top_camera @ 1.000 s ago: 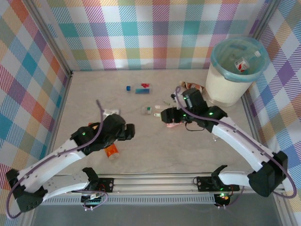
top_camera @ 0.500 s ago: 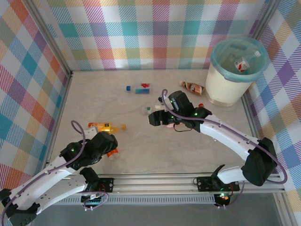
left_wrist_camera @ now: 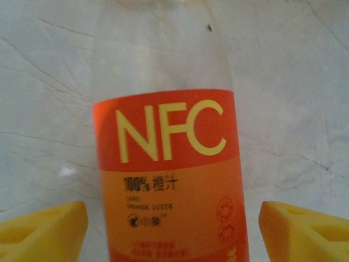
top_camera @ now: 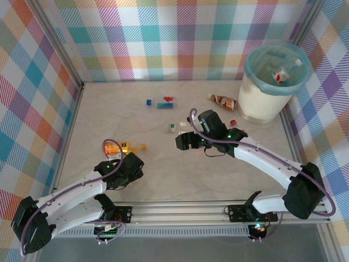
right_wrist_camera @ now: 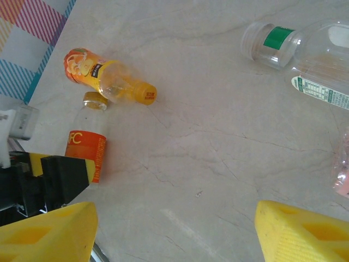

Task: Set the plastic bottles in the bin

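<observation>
Where the near-left part of the table (top_camera: 163, 174) is reached by the left arm, an NFC bottle (left_wrist_camera: 169, 164) is seen lying flat, clear-walled with a red and orange label and a gold cap. It is straddled by the left gripper (left_wrist_camera: 172, 210), whose yellow fingers (left_wrist_camera: 43, 232) are spread to either side of the label with a thin strip of table showing on each side, so that nothing is clamped. Just beyond its cap an orange bottle (right_wrist_camera: 103, 73) is laid on its side, the two nearly touching. At mid-table the right gripper (right_wrist_camera: 174, 207) is held above bare marble with its fingers (right_wrist_camera: 305, 232) parted and nothing between them. Just behind it a clear bottle (right_wrist_camera: 327, 60) with a green band at its neck is seen, and a pink bottle (right_wrist_camera: 342, 169) is cut off by the frame edge. Farther back, a blue-capped bottle (top_camera: 163, 104) is found near the middle of the table and a brown bottle (top_camera: 223, 100) just left of the bin (top_camera: 259, 98). That bin, cream-white with a teal bag folded over its rim, is placed in the far right corner, well apart from both grippers, and a red-labelled bottle (top_camera: 281, 73) is already lying inside it. No object is seen on the open table between the NFC bottle and the right arm.
</observation>
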### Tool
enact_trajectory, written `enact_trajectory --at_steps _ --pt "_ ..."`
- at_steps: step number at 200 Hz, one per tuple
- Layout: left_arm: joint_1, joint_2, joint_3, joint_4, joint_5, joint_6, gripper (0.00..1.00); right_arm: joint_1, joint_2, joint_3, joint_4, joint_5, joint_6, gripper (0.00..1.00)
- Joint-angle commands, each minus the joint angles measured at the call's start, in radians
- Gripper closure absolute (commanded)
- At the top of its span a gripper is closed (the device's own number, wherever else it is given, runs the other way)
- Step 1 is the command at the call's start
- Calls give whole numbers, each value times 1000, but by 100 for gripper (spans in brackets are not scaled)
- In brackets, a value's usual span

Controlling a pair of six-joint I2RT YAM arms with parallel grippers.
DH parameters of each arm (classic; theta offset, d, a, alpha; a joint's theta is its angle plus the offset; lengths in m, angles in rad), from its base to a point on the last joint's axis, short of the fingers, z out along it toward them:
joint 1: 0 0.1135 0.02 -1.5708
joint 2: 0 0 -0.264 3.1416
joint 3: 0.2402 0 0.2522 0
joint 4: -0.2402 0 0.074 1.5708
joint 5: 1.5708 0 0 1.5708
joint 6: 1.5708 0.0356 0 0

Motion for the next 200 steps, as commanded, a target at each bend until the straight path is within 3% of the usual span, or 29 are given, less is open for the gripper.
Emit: enact_trajectory --at_steps 1,44,88,127,166,200 --pt "29 1 -33 126 96 31 27 5 23 10 17 -7 -16 23" --pt "59 -42 -45 87 110 37 45 5 25 19 2 -4 -25 23" --pt "62 -192 4 -36 114 18 49 5 -3 16 -15 12 -33 23" --pt "62 -328 169 -116 181 47 54 5 -44 57 -52 18 -107 22" --pt "61 -296 411 -118 216 202 57 5 -150 104 -24 13 -212 20" --pt "48 -179 562 -14 249 434 59 4 -252 90 113 -102 -242 20"
